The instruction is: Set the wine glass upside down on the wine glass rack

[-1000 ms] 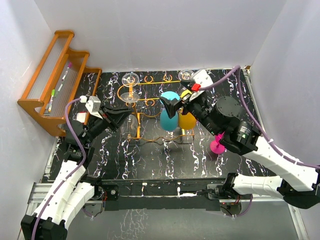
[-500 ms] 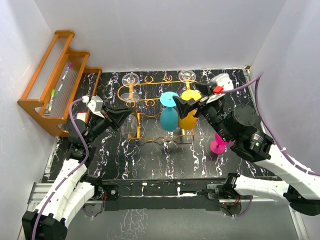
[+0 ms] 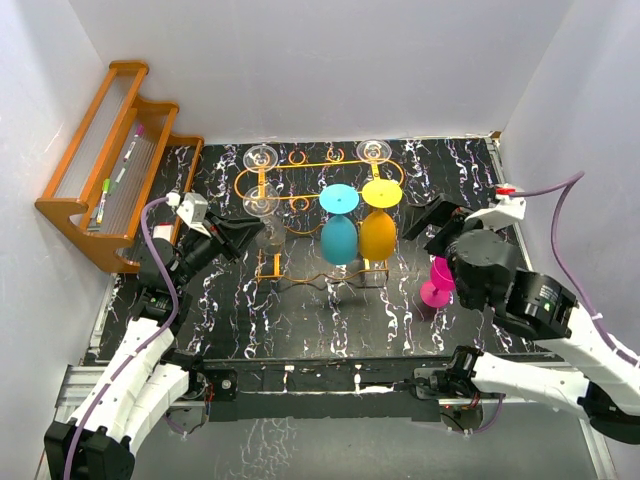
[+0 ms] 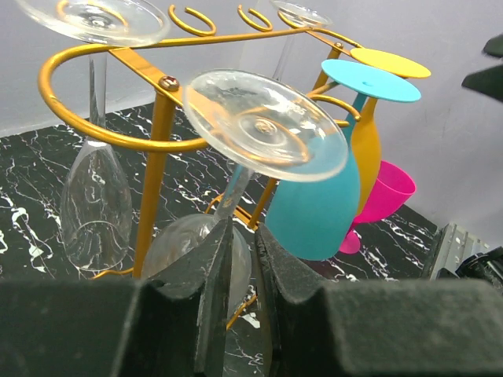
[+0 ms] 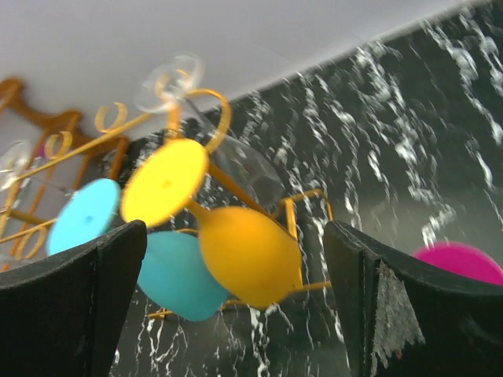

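While 5 glasses hang foot-up in the rack (image 3: 310, 164), 3 clear, 1 teal glass (image 3: 339, 238) and 1 yellow glass (image 3: 377, 235), a pink glass (image 3: 437, 285) stands upright at its 4 o'clock. At the rack's 9 o'clock the left gripper (image 4: 244, 234) has its jaws a narrow slit apart, just in front of the wine glass (image 4: 263, 126); contact is unclear. That glass hangs tilted, bowl down. At 3 o'clock the right gripper (image 3: 428, 222) gapes wide, empty.

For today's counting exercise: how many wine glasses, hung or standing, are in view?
6. Five hang on the wire rack: back-left clear glass, back-right clear glass, front-left clear glass, teal glass, yellow glass. The pink glass stands on the table. None seems hidden.
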Controlling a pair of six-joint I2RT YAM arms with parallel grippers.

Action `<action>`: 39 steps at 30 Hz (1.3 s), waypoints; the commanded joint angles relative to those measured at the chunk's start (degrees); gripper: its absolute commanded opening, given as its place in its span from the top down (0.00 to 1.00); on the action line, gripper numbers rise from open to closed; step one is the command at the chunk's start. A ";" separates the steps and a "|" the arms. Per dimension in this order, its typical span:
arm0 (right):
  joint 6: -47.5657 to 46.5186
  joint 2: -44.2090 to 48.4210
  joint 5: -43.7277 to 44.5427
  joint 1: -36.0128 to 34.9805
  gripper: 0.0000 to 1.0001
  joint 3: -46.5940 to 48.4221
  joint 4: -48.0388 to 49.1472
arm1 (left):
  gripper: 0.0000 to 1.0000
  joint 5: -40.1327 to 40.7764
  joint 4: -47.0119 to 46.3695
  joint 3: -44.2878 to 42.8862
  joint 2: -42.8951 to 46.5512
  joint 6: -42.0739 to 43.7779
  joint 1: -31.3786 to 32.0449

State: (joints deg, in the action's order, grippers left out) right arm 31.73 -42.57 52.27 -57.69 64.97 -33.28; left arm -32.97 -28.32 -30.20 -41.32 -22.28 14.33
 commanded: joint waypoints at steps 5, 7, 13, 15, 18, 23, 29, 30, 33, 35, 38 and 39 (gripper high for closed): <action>43.86 -2.53 5.10 -0.05 0.22 2.80 -41.11 | 0.83 0.75 -1.17 0.58 1.81 -0.91 -0.18; 46.30 0.90 4.46 0.00 0.39 0.01 -41.85 | 0.81 1.53 0.33 0.25 2.67 -0.31 -0.24; 48.68 2.66 2.59 0.33 0.50 -4.10 -43.62 | 0.70 4.40 7.63 -1.79 5.44 0.68 -0.21; 49.09 1.48 3.37 0.39 0.50 -4.99 -43.66 | 0.69 5.17 9.70 -2.52 6.19 0.38 -0.24; 50.62 -0.85 5.58 0.50 0.52 -6.67 -43.32 | 0.68 6.52 12.89 -4.04 6.81 1.01 -0.20; 51.80 -5.07 7.70 0.91 0.58 -6.56 -42.01 | 0.66 8.27 16.20 -5.79 7.36 3.09 -0.18; 37.29 -5.89 4.99 7.65 0.58 -6.98 -31.03 | 0.66 10.16 16.75 -5.34 7.83 4.12 -0.23; 33.56 -6.11 2.78 11.16 0.58 -7.76 -27.95 | 0.65 10.27 16.80 -5.31 7.95 4.25 -0.21; 20.21 -5.89 -7.15 24.23 0.57 -11.07 -15.87 | 0.64 10.56 17.16 -5.40 8.52 4.41 -0.18; 14.23 -5.50 -14.72 31.16 0.56 -12.79 -9.79 | 0.64 10.83 18.44 -6.19 8.54 5.14 -0.19; 10.95 -8.20 -20.50 36.77 0.56 -12.22 -7.49 | 0.63 11.64 20.53 -7.64 8.50 6.02 -0.21; 10.70 -9.10 -21.42 37.41 0.56 -11.79 -7.33 | 0.62 11.76 20.92 -8.02 8.72 6.22 -0.18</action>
State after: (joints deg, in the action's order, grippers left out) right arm 52.14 -49.52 40.66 -24.18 51.79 -51.18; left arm -22.65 -9.30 -34.63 -33.54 -17.76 14.33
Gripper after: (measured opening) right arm 0.437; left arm 0.371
